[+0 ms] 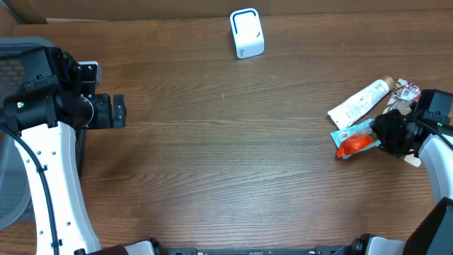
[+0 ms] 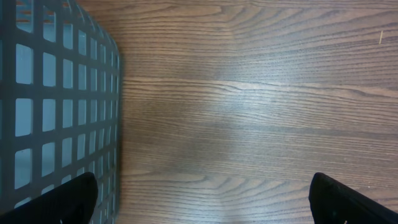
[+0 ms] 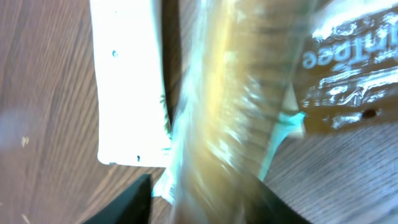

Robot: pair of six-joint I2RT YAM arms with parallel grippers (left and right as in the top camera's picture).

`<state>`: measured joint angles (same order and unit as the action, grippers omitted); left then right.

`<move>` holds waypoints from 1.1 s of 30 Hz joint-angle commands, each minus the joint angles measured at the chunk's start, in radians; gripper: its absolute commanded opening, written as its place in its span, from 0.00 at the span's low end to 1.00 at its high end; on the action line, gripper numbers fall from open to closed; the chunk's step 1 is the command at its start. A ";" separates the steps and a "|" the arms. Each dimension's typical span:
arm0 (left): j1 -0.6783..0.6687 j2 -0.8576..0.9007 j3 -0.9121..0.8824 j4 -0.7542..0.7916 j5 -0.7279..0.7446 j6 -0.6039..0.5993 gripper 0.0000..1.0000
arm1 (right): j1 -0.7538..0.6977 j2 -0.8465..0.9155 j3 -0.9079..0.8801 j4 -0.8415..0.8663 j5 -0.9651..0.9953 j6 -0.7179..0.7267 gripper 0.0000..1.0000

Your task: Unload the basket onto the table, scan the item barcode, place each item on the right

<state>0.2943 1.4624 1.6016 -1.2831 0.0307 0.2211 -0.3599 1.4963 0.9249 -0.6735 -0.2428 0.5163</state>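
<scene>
A clear packet with teal edges and orange contents (image 1: pixel 354 143) lies at the right of the table, beside my right gripper (image 1: pixel 386 134). In the right wrist view the packet (image 3: pixel 230 124) is blurred and runs between my fingers; the left finger (image 3: pixel 127 202) stands a little apart from it, so the right gripper (image 3: pixel 202 208) is open around it. The white scanner with a blue outline (image 1: pixel 246 33) stands at the far middle. My left gripper (image 1: pixel 117 111) hangs wide open over bare wood at the left, with nothing in it (image 2: pixel 208 205).
A white tube (image 1: pixel 361 101) (image 3: pixel 127 81) lies just beyond the packet, and a small patterned wrapper (image 1: pixel 405 88) (image 3: pixel 348 68) sits to its right. A grey mesh basket (image 2: pixel 56 93) stands at the left edge, under the left arm.
</scene>
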 commanded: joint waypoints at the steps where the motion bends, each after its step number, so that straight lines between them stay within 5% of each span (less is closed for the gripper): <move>1: -0.002 -0.011 0.004 0.001 0.011 0.026 1.00 | 0.000 -0.060 0.032 -0.034 -0.021 -0.014 0.61; 6: -0.002 -0.011 0.004 0.001 0.011 0.026 1.00 | 0.000 -0.158 0.137 -0.213 -0.021 -0.057 0.75; 17: -0.002 -0.011 0.004 0.001 0.011 0.026 1.00 | 0.001 -0.450 0.422 -0.716 -0.083 -0.079 0.84; 18: -0.002 -0.011 0.004 0.002 0.011 0.026 1.00 | 0.001 -0.475 0.425 -0.735 -0.091 -0.079 1.00; 33: -0.002 -0.011 0.004 0.001 0.011 0.026 1.00 | 0.001 -0.633 0.425 -0.794 -0.180 -0.155 1.00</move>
<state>0.2943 1.4624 1.6016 -1.2831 0.0307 0.2211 -0.3595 0.8654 1.3315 -1.4799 -0.4099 0.4294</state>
